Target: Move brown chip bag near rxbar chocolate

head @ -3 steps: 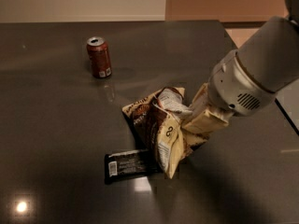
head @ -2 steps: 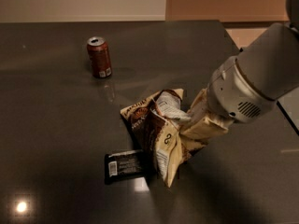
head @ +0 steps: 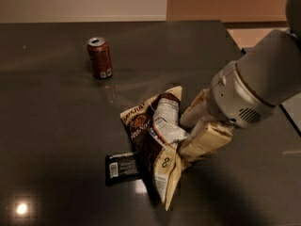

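The brown chip bag (head: pixel 153 142), crumpled cream and dark brown with a white label panel, stands half upright in the middle of the dark table (head: pixel 51 126). My gripper (head: pixel 189 132) reaches in from the right on a white arm and is opening at the bag's right edge. The rxbar chocolate (head: pixel 121 167), a small flat black wrapper with a white barcode patch, lies on the table at the bag's lower left. Its right end is hidden behind the bag, so the two touch or overlap.
A red soda can (head: pixel 99 57) stands upright at the back left, well away from the bag. The table's right edge (head: pixel 289 114) runs close behind my arm. A light reflection (head: pixel 21 208) shows at the front left.
My gripper has moved the bag slightly down and toward the front. The bag's lower end now reaches past the rxbar's right end. The can and the bar have not moved.
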